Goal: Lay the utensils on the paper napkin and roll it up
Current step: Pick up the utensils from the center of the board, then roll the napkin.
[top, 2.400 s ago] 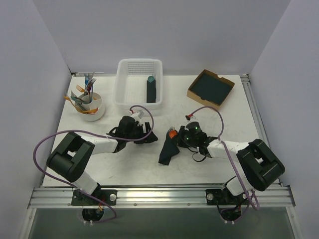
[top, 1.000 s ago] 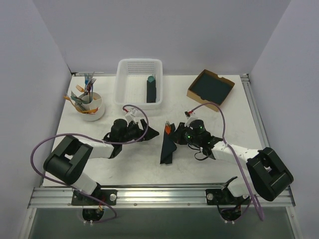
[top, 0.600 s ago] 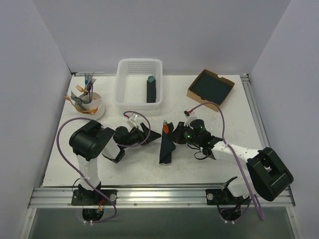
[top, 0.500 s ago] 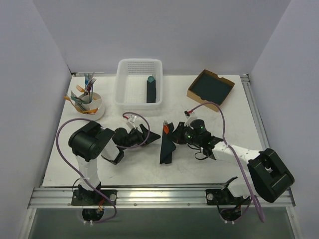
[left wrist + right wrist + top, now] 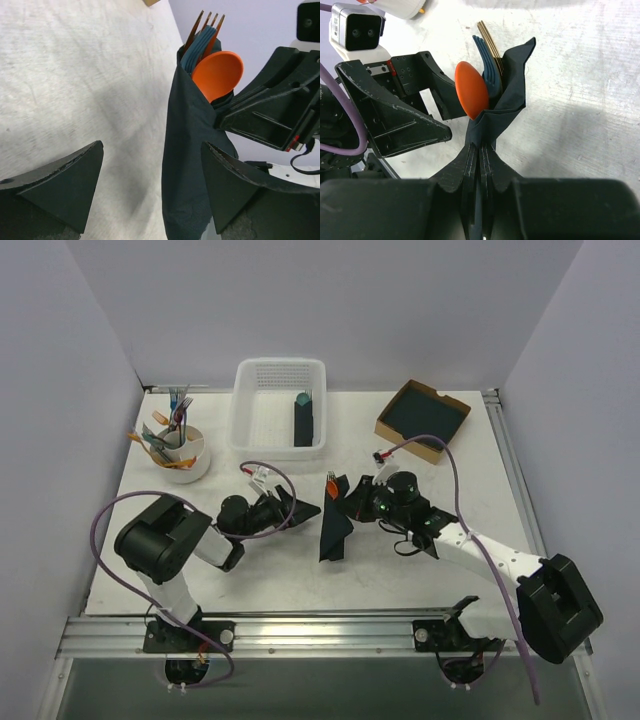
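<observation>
The paper napkin (image 5: 332, 528) is a narrow dark bundle at the table's middle. An orange spoon (image 5: 471, 96), orange fork tines (image 5: 489, 40) and a dark blue piece stick out of its far end. My right gripper (image 5: 352, 503) is shut on the bundle's upper part (image 5: 492, 117) and holds that end raised. My left gripper (image 5: 303, 509) is open just left of the bundle. In the left wrist view the bundle (image 5: 192, 165) stands between its fingers (image 5: 65, 185), close to the right one, with the spoon (image 5: 217, 74) on top. I cannot tell whether that finger touches it.
A white basket (image 5: 240, 410) at the back holds a dark roll with a teal tip (image 5: 303, 420). A cardboard box (image 5: 398, 436) of dark sheets sits back right. A white cup (image 5: 186, 464) of coloured utensils stands back left.
The right gripper has carried the bundle's orange end a little back and up, and the bundle now hangs straighter. The left arm has re-posed, its open gripper staying beside the bundle.
</observation>
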